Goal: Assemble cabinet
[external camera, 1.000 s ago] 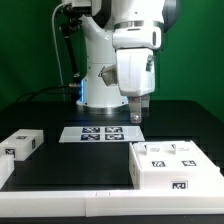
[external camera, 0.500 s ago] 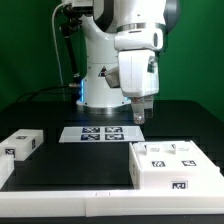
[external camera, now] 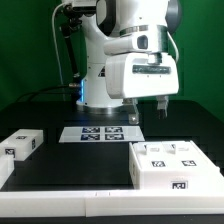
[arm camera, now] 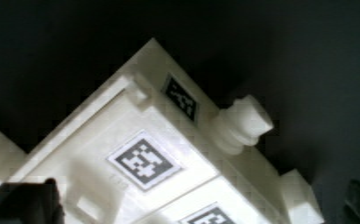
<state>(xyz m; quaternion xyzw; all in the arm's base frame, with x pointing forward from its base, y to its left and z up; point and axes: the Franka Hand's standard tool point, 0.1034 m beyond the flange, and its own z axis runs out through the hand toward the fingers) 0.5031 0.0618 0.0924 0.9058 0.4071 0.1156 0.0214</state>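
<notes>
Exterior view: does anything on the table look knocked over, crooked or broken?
Nothing stands out. The cabinet sits flat on the table, one drawer block lies apart at the exterior view's left, and the marker board lies flat too. No damage shows. The tool hangs open above, holding nothing.

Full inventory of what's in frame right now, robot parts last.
cabinet box: 1, white with black-and-white tags, front of the table, exterior view's right
small block: 1, white, tagged, table's edge at exterior view's left
marker board: 1, white with tags, flat on the table before the robot base
table: 1, black, white raised border in front
wall: 1, green, behind
arm: 1, white, behind the board
end effector: 1, open, empty, above the table
</notes>
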